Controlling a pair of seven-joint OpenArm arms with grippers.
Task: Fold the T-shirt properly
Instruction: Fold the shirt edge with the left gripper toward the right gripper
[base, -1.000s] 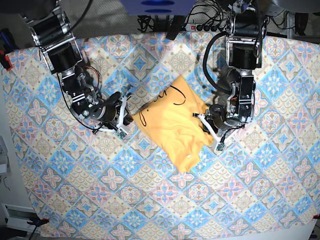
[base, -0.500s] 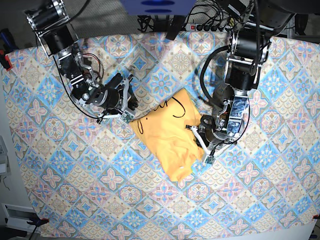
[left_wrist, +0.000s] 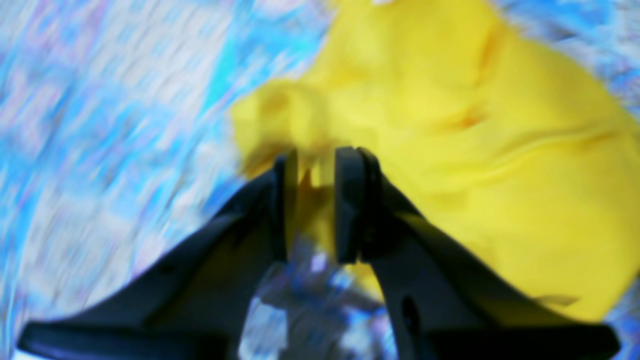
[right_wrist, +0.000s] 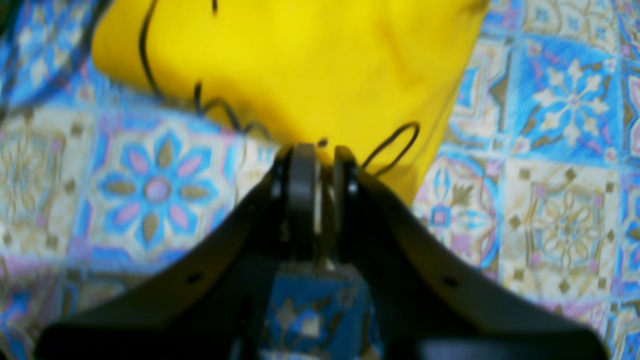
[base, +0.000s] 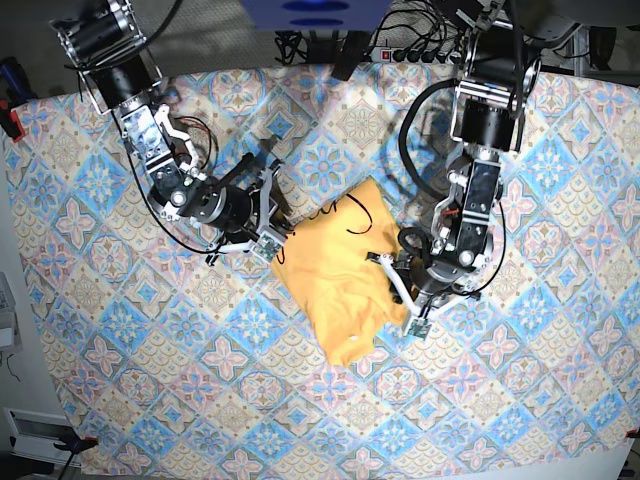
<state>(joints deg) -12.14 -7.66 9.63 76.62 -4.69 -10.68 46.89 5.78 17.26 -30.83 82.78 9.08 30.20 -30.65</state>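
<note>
already the t-shirt (base: 345, 285) is a half-folded bundle; left gripper (left_wrist: 315, 160) and right gripper (right_wrist: 320, 150) are each just above an edge, final folds remain.

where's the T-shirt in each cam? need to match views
Base: T-shirt at centre of the tablecloth, between the two hands.
Left wrist: fills the upper right, a bunched fold at the tips of the left hand; picture blurred.
Right wrist: across the top, its edge at the tips of the right hand.
Shared landmark: black squiggle mark shows in the base and right wrist views; not visible in the left wrist view.
</note>
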